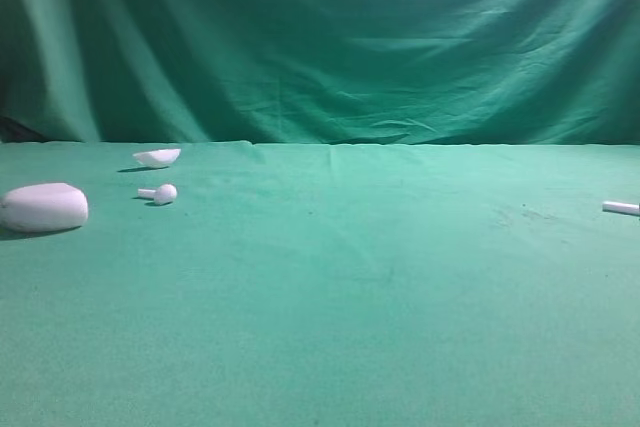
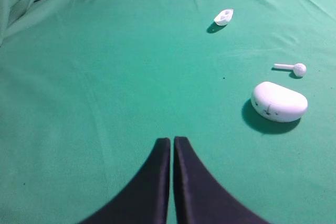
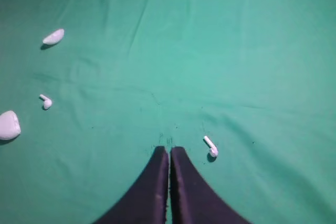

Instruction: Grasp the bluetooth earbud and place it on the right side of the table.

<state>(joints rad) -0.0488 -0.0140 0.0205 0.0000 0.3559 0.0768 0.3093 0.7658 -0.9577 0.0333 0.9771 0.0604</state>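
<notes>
A: Where is the bluetooth earbud (image 3: 210, 147) at this point?

B: Lying on the green worktop (image 1: 340, 307), just to the right of the right hand (image 3: 169, 150) in the right wrist view. In the high view only its stem shows, at the far right edge (image 1: 621, 208), so it sits on the right side already.

A: Is the right hand gripping it?

B: No. Its two dark fingers (image 3: 157, 171) are pressed together with nothing between them, and the earbud lies beside them, apart from the tips. Clenched and empty.

A: And the left hand (image 2: 172, 140)?

B: Also clenched on nothing, hovering over bare cloth. The white oval case (image 2: 279, 101) is off to its right, with the other earbud (image 2: 292, 68) beyond it and a small white shell-like piece (image 2: 224, 17) farther back, maybe a lid, though I cannot tell.

A: So how far along would you judge the task?

B: Judging by position alone, it looks essentially done: the earbud rests on the right, well apart from the case and the other pieces on the left. If anything is left, I would guess it is only drawing the arm clear.

A: Any brand or lettering?

B: None that I can read. The case has a few faint dark marks on its front face, too small to make out. The cloth is plain.
</notes>
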